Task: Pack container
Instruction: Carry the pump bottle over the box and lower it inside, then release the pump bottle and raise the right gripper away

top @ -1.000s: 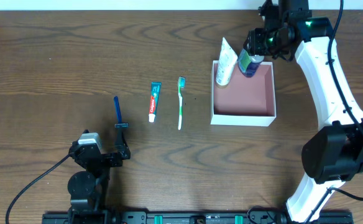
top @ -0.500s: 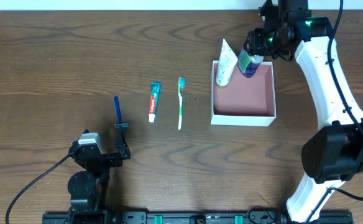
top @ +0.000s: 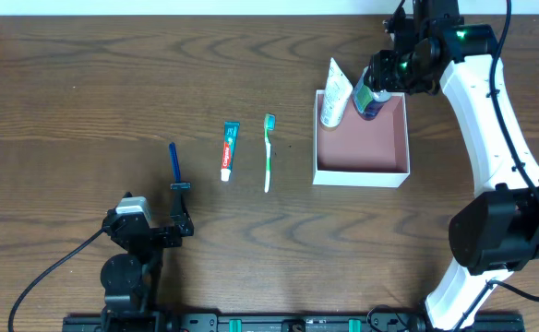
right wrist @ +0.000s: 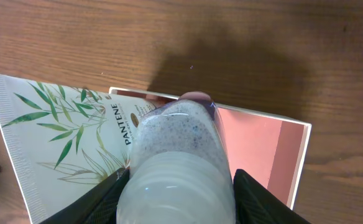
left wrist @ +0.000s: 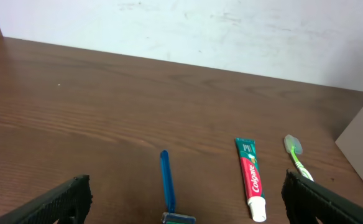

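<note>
container (top: 366, 146): open, pink floor mostly bare, on the wooden table (top: 85, 83).
Pantene tube (top: 336, 92): already in, propped in container's far-left corner, crimped end up, leaning out over the rim.
right gripper (right wrist: 180, 198): clamped on a small clear bottle (right wrist: 175, 143), over container's far edge, just right of the tube.
change: over the last second, only a slight nudge of gripper and bottle toward container's middle; everything else the same.
meaning: probably lining up the drop, bottle not yet released; cannot tell whether bottle base touches the container floor.
left gripper (left wrist: 188, 205): spread wide, empty, parked well left of container on the near side.
outside the container: blue razor (top: 173, 164), Colgate toothpaste (top: 229, 150), green toothbrush (top: 269, 152); in a row left of container, toothbrush nearest, razor farthest and just ahead of the left gripper.
progress (estimate): one item in, one in hand, three to go.
next (estimate): lower bottle inside the walls, then open.
risk: bottle just beside the tube, maybe touching; possible knock to the leaning tube on release or retreat.
</note>
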### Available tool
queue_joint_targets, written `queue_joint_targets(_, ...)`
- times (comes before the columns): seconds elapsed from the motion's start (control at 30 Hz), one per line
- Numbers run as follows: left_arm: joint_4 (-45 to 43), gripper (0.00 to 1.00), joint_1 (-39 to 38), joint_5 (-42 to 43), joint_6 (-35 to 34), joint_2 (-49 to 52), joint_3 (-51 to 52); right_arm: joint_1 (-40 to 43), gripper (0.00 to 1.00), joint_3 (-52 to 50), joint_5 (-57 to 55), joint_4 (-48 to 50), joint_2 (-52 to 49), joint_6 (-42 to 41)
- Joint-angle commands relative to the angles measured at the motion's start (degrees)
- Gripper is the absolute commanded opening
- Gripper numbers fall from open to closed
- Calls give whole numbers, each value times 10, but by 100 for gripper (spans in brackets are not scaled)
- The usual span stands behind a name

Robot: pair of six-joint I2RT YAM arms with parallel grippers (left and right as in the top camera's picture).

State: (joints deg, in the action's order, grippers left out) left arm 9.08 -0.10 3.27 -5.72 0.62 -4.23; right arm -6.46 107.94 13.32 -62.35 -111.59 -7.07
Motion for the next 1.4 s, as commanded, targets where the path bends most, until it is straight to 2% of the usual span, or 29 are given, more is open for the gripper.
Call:
queue_joint_targets(0.0,16,98,2,8,8,-3,10,-7,38,-2,-1,-2,8,-4)
queue_joint_targets(0.83,16,98,2,8,8,-3,10,1,35,11,-1,-23,32,5)
queue_joint_targets(1.17,16,98,2,8,8,-3,10,-19,35,-4,-16,-23,27,5)
queue_joint_targets(1.37,16,98,2,8,8,-3,10,-19,35,-39,-15,11,27,4)
